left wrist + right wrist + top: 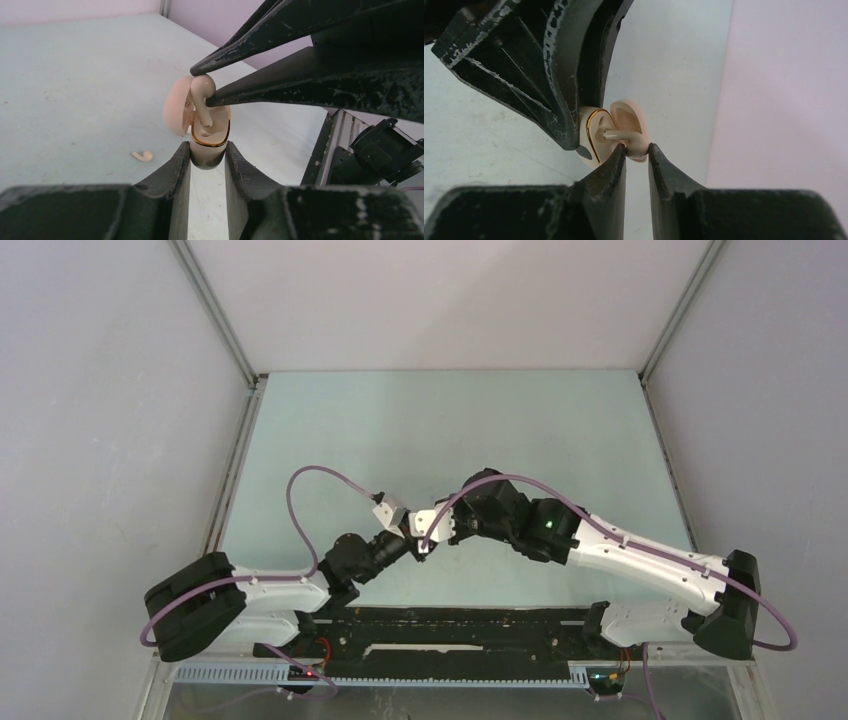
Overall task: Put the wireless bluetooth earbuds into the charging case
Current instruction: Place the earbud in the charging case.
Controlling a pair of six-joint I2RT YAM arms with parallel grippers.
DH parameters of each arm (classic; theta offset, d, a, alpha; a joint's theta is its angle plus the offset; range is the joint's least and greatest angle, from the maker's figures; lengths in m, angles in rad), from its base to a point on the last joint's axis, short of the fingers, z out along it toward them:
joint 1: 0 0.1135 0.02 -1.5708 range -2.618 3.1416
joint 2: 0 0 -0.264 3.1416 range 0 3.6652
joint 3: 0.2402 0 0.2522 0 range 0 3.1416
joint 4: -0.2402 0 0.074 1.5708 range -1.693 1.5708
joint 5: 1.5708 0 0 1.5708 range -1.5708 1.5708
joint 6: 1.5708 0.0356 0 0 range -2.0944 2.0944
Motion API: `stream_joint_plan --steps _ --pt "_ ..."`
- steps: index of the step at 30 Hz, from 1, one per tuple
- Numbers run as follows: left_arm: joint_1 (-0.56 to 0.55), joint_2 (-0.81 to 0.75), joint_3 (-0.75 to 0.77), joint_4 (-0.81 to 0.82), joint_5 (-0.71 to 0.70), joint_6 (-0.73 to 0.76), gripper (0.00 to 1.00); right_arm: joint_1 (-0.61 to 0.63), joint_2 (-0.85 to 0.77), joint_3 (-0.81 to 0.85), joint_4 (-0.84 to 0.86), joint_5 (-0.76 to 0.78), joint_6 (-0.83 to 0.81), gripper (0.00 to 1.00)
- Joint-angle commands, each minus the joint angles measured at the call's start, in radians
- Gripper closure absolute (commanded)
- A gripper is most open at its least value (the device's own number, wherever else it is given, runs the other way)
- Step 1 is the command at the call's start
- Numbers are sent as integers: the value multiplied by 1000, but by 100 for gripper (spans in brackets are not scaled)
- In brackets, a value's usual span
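Left hand (207, 148) clamps the open charging case (175, 112) upright. I have my right hand (636, 148) pinching a tan earbud (202, 88), stem pointing down at the case mouth. A second tan earbud (142, 156) lies on the tabletop (75, 75) at the case's eight o'clock.

You're in a robot lab cell: plain white walls (100, 440) in metal framing (214, 310) enclose a pale-green worktop (450, 430), and left arm (270, 592) and right arm (640, 555), trailing purple cables (320, 470), sit on a black rail (450, 620).

No legible text or markings.
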Motion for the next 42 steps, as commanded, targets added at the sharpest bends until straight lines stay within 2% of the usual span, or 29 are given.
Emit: stream_joint_plan --steps 1,11,42 --pt "-4 -23 25 66 22 -24 100 24 9 3 57 62 -19 100" --pt "-4 -19 26 72 30 -50 100 63 12 -38 124 142 -64 100" --pt "-4 -30 26 83 19 -82 100 80 -9 -38 136 149 -52 100"
